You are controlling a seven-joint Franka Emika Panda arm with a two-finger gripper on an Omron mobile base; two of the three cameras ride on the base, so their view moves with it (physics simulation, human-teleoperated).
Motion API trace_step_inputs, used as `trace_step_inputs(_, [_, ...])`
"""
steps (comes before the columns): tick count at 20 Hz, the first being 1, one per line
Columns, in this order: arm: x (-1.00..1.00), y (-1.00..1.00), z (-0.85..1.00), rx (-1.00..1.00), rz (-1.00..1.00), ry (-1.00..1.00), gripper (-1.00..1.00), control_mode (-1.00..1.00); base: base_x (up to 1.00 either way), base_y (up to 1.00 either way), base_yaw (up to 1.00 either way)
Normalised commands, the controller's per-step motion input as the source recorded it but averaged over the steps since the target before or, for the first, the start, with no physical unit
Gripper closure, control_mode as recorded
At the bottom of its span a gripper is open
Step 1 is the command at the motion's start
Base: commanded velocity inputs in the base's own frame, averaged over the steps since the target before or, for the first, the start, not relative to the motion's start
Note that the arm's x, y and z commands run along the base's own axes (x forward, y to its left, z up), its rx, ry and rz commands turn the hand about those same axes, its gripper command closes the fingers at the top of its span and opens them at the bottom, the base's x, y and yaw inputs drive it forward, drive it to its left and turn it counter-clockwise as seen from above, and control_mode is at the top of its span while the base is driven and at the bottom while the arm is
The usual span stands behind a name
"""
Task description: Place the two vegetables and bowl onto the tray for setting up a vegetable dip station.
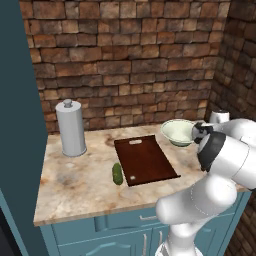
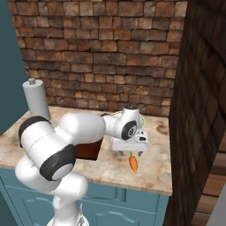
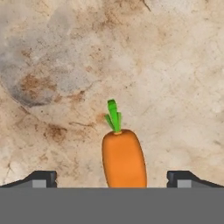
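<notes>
The gripper (image 2: 130, 154) hung spread wide just above the carrot (image 3: 124, 159), whose long axis ran lengthwise through the gap between the fingertips (image 3: 43, 178).

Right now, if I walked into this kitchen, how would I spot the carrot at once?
Find the marble counter under the brick wall and follow it toward the dark side wall at the right end. There, near the front edge, just below the open pincer, lies the carrot. It is the lone bright orange thing, with a green tuft, well apart from the dark green cucumber beside the brown tray.
</notes>
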Motion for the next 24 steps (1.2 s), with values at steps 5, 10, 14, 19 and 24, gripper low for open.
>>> trace_step_inputs(5, [0.09, -0.22, -0.04, 0.0, 0.0, 0.0, -1.0, -1.0, 0.0, 0.0, 0.0])
trace_step_inputs(10, [0.0, -0.13, -0.17, 0.0, 0.0, 0.0, -1.0, -1.0, 0.0, 0.0, 0.0])
trace_step_inputs(14, [-0.14, 0.0, -0.15, 0.0, 0.0, 0.0, -1.0, -1.0, 0.0, 0.0, 0.0])
trace_step_inputs(19, [-0.08, 0.01, -0.03, 0.0, 0.0, 0.0, -1.0, -1.0, 0.0, 0.0, 0.0])
trace_step_inputs(24, [-0.12, 0.17, 0.0, 0.0, 0.0, 0.0, -1.0, -1.0, 0.0, 0.0, 0.0])
